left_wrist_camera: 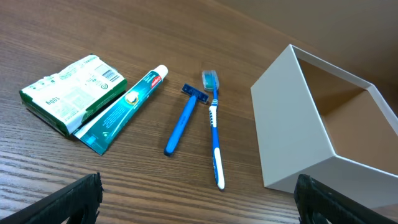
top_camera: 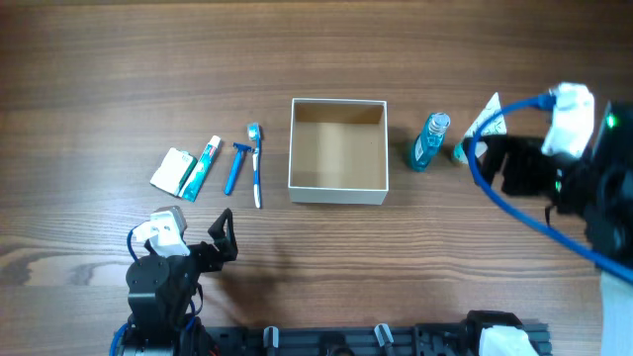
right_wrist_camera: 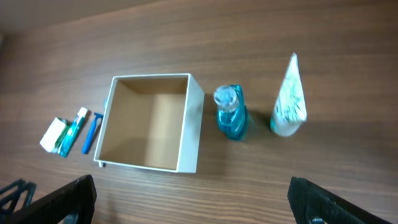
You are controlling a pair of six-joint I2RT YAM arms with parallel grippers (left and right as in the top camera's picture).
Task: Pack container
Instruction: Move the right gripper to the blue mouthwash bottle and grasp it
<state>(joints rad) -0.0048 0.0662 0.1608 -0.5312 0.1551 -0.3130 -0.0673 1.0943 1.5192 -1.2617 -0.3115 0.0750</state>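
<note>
**State.** The box (top_camera: pixel 336 195) sits mid-table (top_camera: pixel 415 267), open side up and empty; nothing is packed. Left jaws: wide, holding nothing. Right jaws: wide, holding nothing.

**Layout.** Left of the box lie the soap (left_wrist_camera: pixel 68 92), touching the toothpaste (left_wrist_camera: pixel 121 111), then the razor (left_wrist_camera: pixel 181 119) and the toothbrush (left_wrist_camera: pixel 215 134). Right of it stand the bottle (right_wrist_camera: pixel 231 112), near the wall, and the tube (right_wrist_camera: pixel 289 99) beyond.

**Procedure (judged: first pick).**
1. Choose the item nearest each arm.
2. For flat items, set the jaws across the handle and descend to the table.
3. Grip razor or toothbrush low on the handle; their heads nearly meet, while the handles diverge.
4. Lift above the rim before crossing it.

**Clearance.** The gap between bottle and wall is narrow; approach from the side away from the box. The table in front of the box is bare.
</note>
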